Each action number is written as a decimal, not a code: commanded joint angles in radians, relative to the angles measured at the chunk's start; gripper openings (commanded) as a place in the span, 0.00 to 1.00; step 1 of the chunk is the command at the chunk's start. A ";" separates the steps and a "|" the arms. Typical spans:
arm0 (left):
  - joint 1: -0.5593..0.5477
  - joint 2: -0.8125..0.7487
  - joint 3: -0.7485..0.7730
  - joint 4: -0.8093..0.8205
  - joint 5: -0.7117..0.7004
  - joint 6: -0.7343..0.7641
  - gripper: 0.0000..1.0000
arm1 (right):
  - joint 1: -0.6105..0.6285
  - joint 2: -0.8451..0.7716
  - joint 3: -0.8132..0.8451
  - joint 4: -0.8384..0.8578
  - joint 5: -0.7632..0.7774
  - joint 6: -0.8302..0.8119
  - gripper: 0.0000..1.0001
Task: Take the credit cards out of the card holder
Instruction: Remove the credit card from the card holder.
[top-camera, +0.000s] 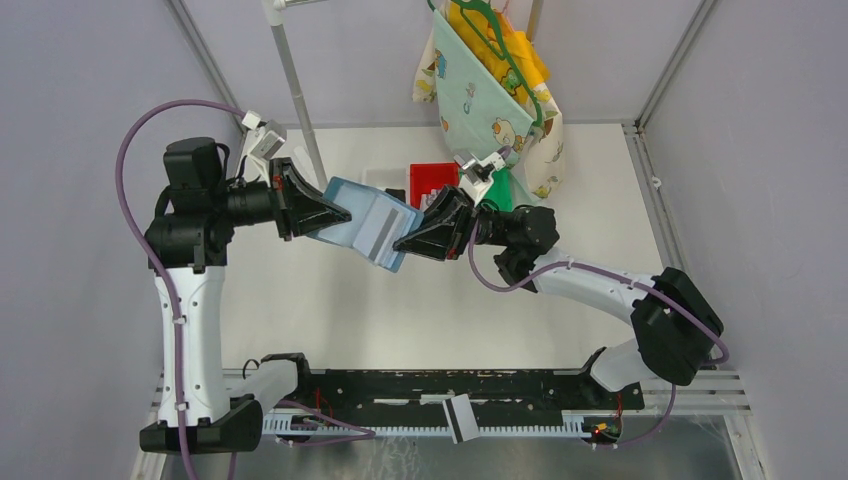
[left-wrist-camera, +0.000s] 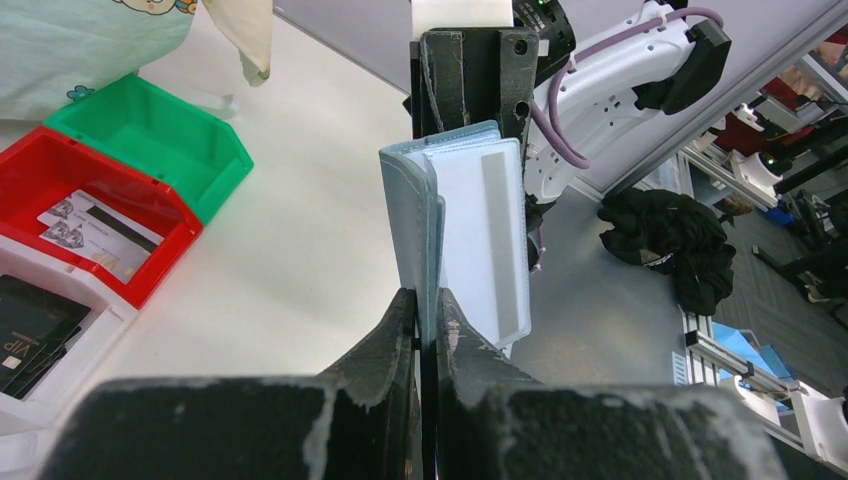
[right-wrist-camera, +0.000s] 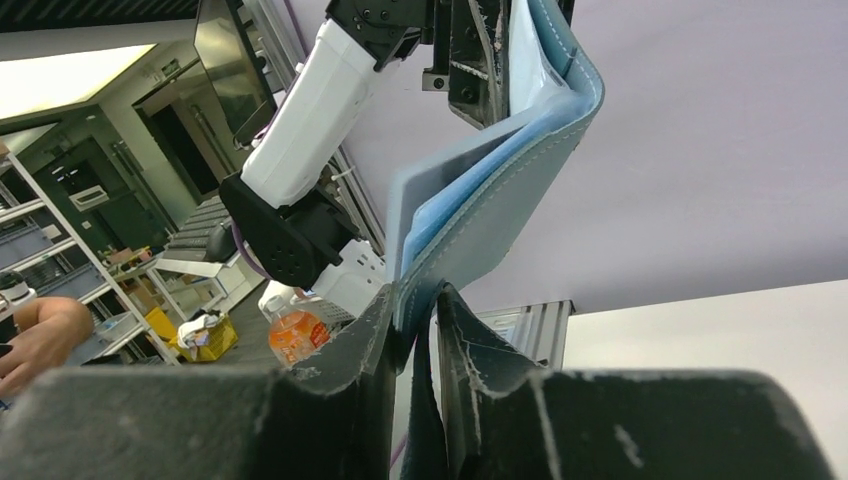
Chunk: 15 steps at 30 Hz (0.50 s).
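While your left gripper (left-wrist-camera: 424, 305) and right gripper (right-wrist-camera: 420, 305) each clamp the card holder (top-camera: 358, 222) aloft: one credit card (left-wrist-camera: 100, 235) in red bin (left-wrist-camera: 165, 265), table's far edge; another apparently not yet out.

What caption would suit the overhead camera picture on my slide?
Left end effector and right end effector pinch opposite ends of a blue card holder above the table.

Robotics lab: white aluminium-framed booth (top-camera: 370, 60), plastic sorting bins (left-wrist-camera: 140, 135), metal shelving (right-wrist-camera: 28, 240) beyond.
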 joint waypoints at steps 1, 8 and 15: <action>-0.003 -0.027 -0.003 0.024 0.015 0.036 0.05 | 0.007 -0.027 0.041 0.044 -0.014 -0.028 0.24; -0.003 -0.032 0.004 0.023 0.029 0.029 0.06 | 0.009 -0.029 0.099 -0.252 0.060 -0.149 0.28; -0.004 -0.044 -0.001 0.024 0.015 0.047 0.06 | 0.012 -0.059 0.079 -0.398 0.184 -0.215 0.27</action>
